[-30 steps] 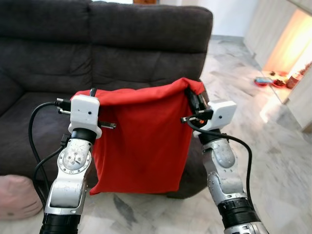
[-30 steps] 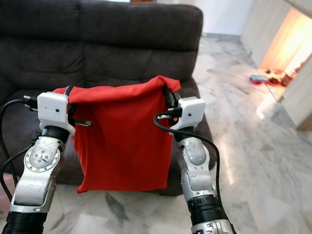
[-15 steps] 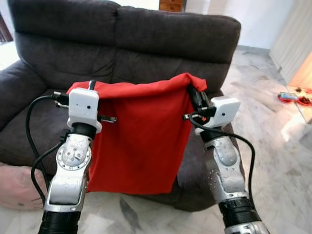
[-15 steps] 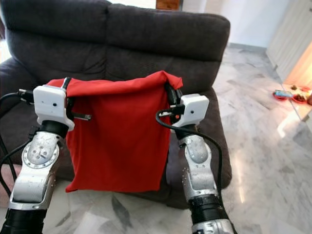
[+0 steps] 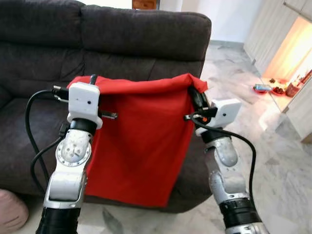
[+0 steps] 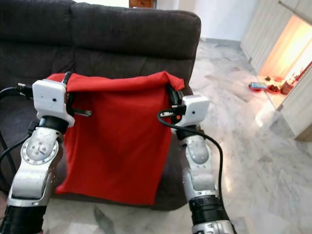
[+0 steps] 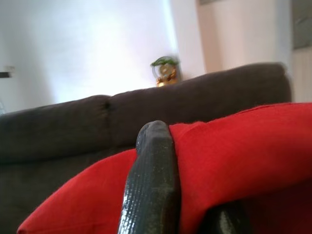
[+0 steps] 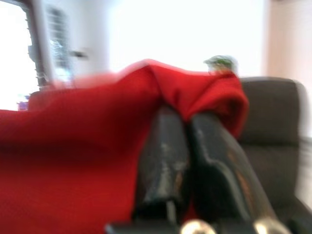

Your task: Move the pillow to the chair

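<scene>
A red pillow (image 5: 141,141) hangs limp in the air in front of a dark grey sofa (image 5: 122,39), held up by its two top corners. My left gripper (image 5: 91,82) is shut on the pillow's top left corner; in the left wrist view a black finger (image 7: 153,161) lies over the red fabric (image 7: 243,141). On the top right corner my right gripper (image 5: 195,95) is shut, and the right wrist view has its two fingers pressed together with red cloth (image 8: 73,146) folded over them. The pillow's lower edge reaches down to the front of the sofa seat.
The sofa's seat and back stand right behind the pillow. A pink soft thing (image 5: 9,209) lies on the floor at the lower left. Pale marble floor (image 5: 278,161) opens to the right, with small items (image 5: 265,88) on it near a lit cabinet.
The whole picture has shifted, so the camera has swung towards the right of the sofa. Both grippers keep the same hold on the pillow's top corners.
</scene>
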